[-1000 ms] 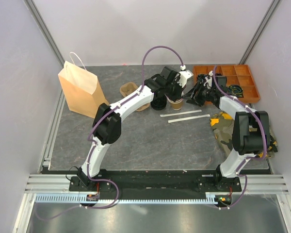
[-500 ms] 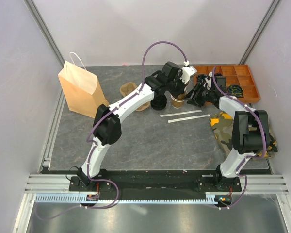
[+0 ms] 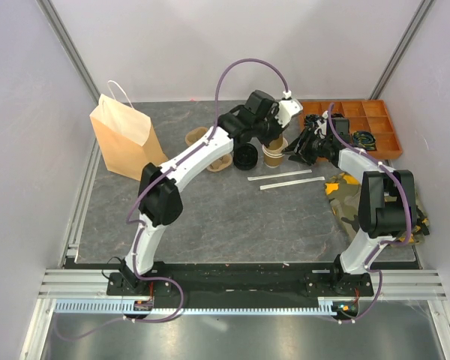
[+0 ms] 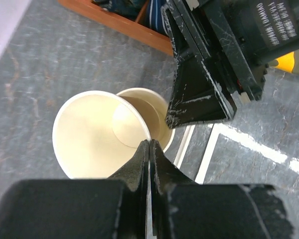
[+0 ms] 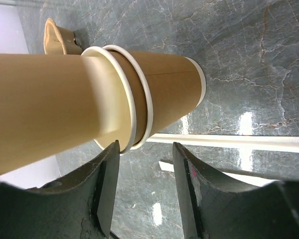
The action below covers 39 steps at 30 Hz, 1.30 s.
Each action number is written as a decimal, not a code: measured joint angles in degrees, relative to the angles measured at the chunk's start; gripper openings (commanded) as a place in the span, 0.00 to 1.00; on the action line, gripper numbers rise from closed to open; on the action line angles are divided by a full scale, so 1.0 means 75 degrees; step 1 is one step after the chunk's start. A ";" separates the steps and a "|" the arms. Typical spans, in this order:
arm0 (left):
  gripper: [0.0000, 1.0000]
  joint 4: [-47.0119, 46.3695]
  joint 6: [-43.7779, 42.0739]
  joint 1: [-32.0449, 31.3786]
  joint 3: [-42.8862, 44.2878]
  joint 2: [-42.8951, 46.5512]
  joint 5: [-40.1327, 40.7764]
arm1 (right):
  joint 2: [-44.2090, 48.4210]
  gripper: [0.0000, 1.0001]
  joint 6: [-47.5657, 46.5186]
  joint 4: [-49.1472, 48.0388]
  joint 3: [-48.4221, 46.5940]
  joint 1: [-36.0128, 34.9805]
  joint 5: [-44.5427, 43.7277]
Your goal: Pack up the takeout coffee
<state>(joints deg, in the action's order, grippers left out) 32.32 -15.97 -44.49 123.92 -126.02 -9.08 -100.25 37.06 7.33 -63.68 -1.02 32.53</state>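
Note:
Three tan takeout coffee cups [image 3: 274,155] stand nested at the back middle of the table. My left gripper [image 4: 148,145] is shut on the rim of the upper cup [image 4: 89,134], one finger inside its white wall. The lower cups show past it, off to one side. In the right wrist view the upper cup [image 5: 45,109] sits partly out of the lower cups [image 5: 172,84]. My right gripper [image 5: 145,149] is open, its tips just short of the cups, one finger near the upper rim. A black lid [image 3: 245,156] lies left of the cups.
A brown pulp carrier [image 3: 208,144] lies left of the lid. A tall paper bag [image 3: 124,139] stands at the far left. An orange compartment tray [image 3: 364,127] sits at the back right. Two white strips [image 3: 281,176] and a camouflage cloth [image 3: 345,195] lie nearer.
My left wrist has risen and shifted back a little, drawing the upper cup with it. The right arm has hardly moved.

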 measured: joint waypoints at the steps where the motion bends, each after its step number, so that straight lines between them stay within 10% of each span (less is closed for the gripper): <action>1: 0.02 0.0058 -0.0032 0.0020 0.0000 0.0096 0.0009 | 0.0000 0.55 -0.0003 0.0003 0.0000 0.0000 -0.0003; 12: 0.02 0.0219 -0.0580 0.0166 -0.1247 0.2372 -0.0466 | 0.0000 0.61 0.0003 0.0020 -0.0195 0.0000 0.0032; 20: 0.02 0.0204 -0.1676 -0.0338 -0.5493 0.4992 -0.0519 | 0.0338 0.98 0.0029 0.0181 -0.0557 0.0003 0.0356; 28: 0.02 -0.1186 -0.2183 -0.2433 -0.8574 0.5872 0.0574 | 0.1061 0.98 -0.0440 0.0548 -0.0962 0.0009 0.0568; 39: 0.04 -0.2699 -0.2407 -0.3077 -0.8918 0.5316 0.1614 | 0.1422 0.98 -0.1495 0.1498 -0.1000 0.0067 0.0629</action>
<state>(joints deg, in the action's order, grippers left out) 12.08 -34.02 -67.57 57.04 -86.15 3.03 -89.58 25.85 18.57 -71.18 -0.51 37.26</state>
